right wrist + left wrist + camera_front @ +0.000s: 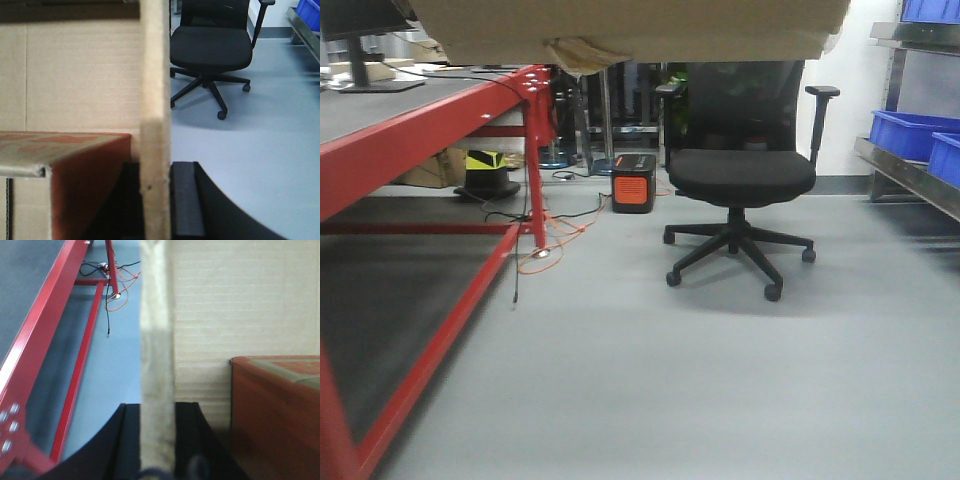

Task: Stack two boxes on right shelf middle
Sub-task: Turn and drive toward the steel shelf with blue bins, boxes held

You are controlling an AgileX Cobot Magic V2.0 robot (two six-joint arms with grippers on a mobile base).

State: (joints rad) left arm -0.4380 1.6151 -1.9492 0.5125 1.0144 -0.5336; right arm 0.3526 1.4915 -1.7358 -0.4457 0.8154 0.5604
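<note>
Both left tool [157,415] and right tool [156,172] pinch the largely cropped box [620,25].

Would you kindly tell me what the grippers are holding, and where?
One cardboard box: the left gripper pinches its left wall, the right gripper its right wall.

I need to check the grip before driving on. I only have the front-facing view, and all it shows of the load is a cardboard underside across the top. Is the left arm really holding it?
Observer: Yes. The left gripper has its jaws shut on the upright left wall of the large box.
Operator: And the right side?
Observer: The right gripper clamps the opposite wall in the same way.
Operator: Is anything inside?
Observer: A smaller box with reddish-brown sides sits inside it, between the two gripped walls.
</note>
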